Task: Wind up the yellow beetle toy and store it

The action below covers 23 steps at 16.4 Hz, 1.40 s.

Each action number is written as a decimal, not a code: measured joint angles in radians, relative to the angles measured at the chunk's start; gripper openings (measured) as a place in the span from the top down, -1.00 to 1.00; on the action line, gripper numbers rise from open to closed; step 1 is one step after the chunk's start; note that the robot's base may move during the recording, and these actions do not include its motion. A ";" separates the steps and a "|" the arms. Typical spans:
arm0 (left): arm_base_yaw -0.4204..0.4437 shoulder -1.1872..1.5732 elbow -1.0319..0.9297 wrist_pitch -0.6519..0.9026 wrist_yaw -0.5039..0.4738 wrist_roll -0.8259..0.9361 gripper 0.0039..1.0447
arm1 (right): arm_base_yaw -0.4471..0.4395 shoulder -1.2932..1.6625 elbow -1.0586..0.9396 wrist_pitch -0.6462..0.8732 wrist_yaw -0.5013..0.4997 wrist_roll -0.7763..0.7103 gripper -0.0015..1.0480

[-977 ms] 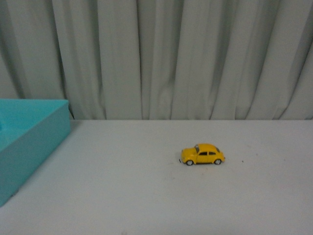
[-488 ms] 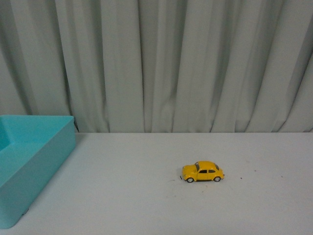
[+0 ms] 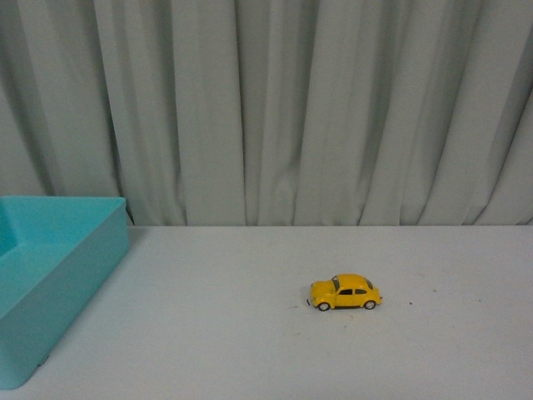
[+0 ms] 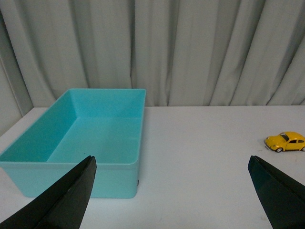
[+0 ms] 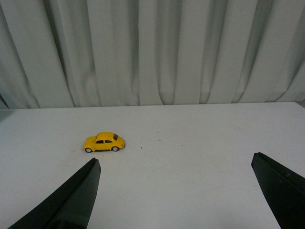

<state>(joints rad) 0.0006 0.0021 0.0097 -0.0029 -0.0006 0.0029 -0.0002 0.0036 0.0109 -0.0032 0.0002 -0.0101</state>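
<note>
1. Curtain hangs behind the far edge of the desk; a teal bin sits at the left edge, open side up.
2. Beetle stands on its wheels right of the desk's centre, well apart from the bin, with bare desk between them.
3. Left claw is spread wide and grips nothing, facing the bin.
4. Right claw is likewise wide apart and empty, facing the far edge, with the beetle well ahead of it.
</note>
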 joint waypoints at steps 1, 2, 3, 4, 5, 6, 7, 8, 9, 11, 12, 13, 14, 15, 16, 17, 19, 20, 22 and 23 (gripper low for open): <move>0.000 0.000 0.000 0.000 0.000 0.000 -0.88 | 0.000 0.000 0.000 0.000 0.000 0.000 -0.87; 0.000 0.000 0.000 0.000 0.000 0.000 -0.88 | 0.000 0.000 0.000 0.000 0.000 0.000 -0.87; 0.000 0.000 0.000 0.000 0.000 0.000 -0.88 | 0.000 0.000 0.000 0.000 0.000 0.000 -0.87; 0.000 0.000 0.000 0.002 0.000 0.000 -0.88 | 0.000 0.000 0.000 0.001 0.000 0.000 -0.87; 0.000 0.000 0.000 0.000 0.000 0.000 -0.88 | 0.000 0.000 0.000 -0.001 0.000 0.000 -0.87; 0.000 0.000 0.000 0.000 0.000 0.000 -0.88 | 0.000 0.000 0.000 0.000 0.000 0.000 -0.87; 0.000 0.000 0.000 -0.001 0.000 0.000 -0.88 | 0.000 0.000 0.000 0.000 0.000 0.000 -0.87; 0.000 0.000 0.000 0.001 0.000 0.000 -0.88 | 0.000 0.000 0.000 0.000 0.000 0.000 -0.87; 0.000 0.000 0.000 0.000 0.000 0.000 -0.88 | 0.000 0.000 0.000 -0.002 0.000 0.000 -0.87; 0.000 0.000 0.000 0.002 0.000 0.000 -0.88 | 0.000 0.000 0.000 0.002 0.000 0.000 -0.87; 0.000 0.002 0.000 -0.003 0.000 0.000 -0.88 | 0.000 0.001 0.000 -0.004 0.000 0.000 -0.87; 0.000 0.000 0.000 0.002 0.000 0.000 -0.88 | 0.000 0.000 0.000 0.005 0.000 0.000 -0.87; 0.000 0.000 0.000 -0.003 0.000 0.000 -0.88 | 0.000 0.001 0.000 -0.005 0.000 0.000 -0.87; 0.000 0.000 0.000 -0.001 0.000 0.000 -0.88 | 0.000 0.000 0.000 0.002 0.000 0.000 -0.87; 0.000 0.000 0.000 -0.001 0.000 0.000 -0.88 | 0.000 0.000 0.000 0.000 0.000 0.000 -0.87; 0.000 0.000 0.000 -0.001 0.000 0.000 -0.88 | 0.000 0.000 0.000 0.000 0.000 0.000 -0.87; 0.000 0.000 0.000 -0.001 0.000 0.000 -0.88 | 0.000 0.000 0.000 0.000 0.000 0.000 -0.87; 0.000 0.000 0.000 -0.001 0.000 0.000 -0.88 | 0.000 0.000 0.000 0.000 0.000 0.000 -0.87; 0.000 0.000 0.000 -0.001 0.000 0.000 -0.88 | 0.000 0.000 0.000 0.000 0.000 0.000 -0.87; 0.000 0.000 0.000 -0.001 0.000 0.000 -0.88 | 0.000 0.000 0.000 0.000 0.000 0.000 -0.87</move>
<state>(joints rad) 0.0006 0.0025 0.0097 -0.0040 -0.0006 0.0025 -0.0002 0.0036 0.0109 -0.0036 0.0002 -0.0101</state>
